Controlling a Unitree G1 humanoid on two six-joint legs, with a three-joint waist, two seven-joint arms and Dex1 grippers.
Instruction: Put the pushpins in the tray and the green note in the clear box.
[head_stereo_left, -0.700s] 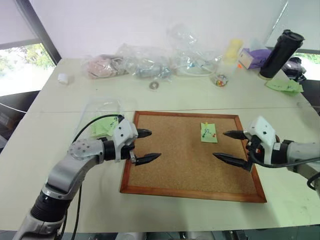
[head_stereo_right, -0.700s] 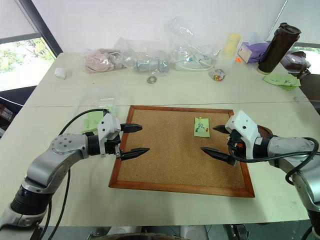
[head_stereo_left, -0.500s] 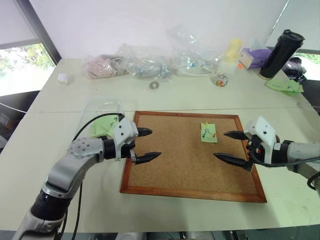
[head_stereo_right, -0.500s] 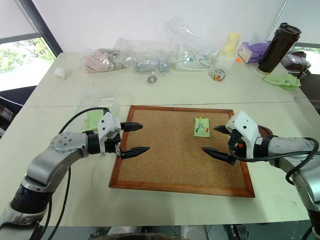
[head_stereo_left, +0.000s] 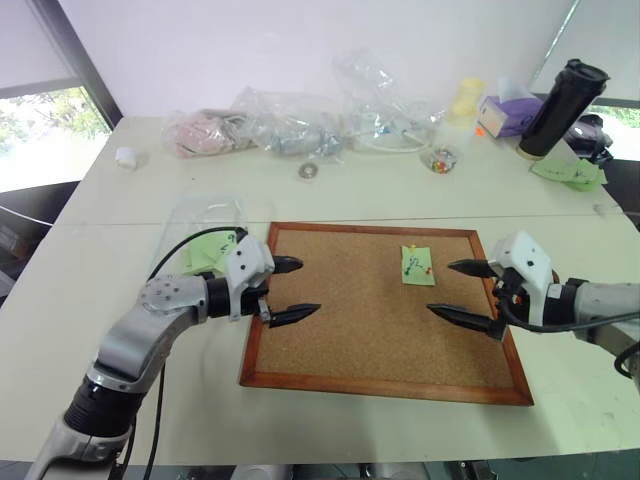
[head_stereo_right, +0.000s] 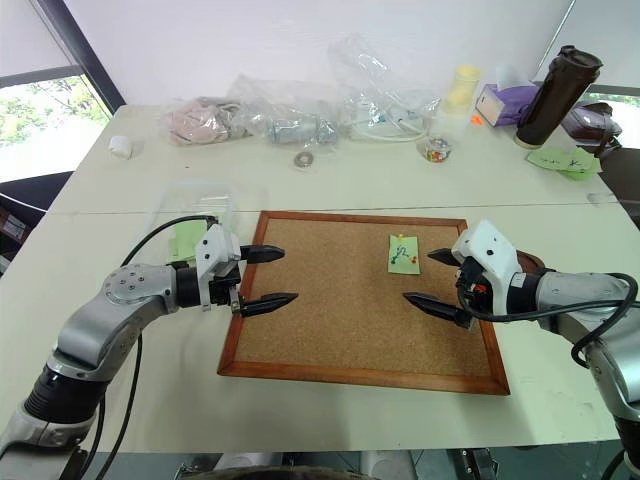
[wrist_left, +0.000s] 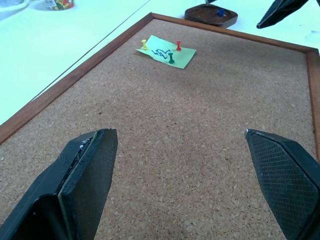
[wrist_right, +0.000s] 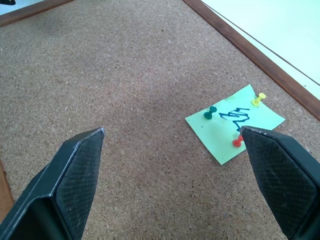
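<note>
Nothing moved; left tool (head_stereo_left: 290, 291), right tool (head_stereo_left: 463, 293) wide apart, empty.

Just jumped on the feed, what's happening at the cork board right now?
Nothing is held. Both grippers hover open over the cork board: the left gripper near its left edge, the right gripper beside the green note. The note is pinned to the board by three pushpins, yellow, green and red. The tray sits just off the board's right side with something small and blue in it. The clear box sits left of the board.
</note>
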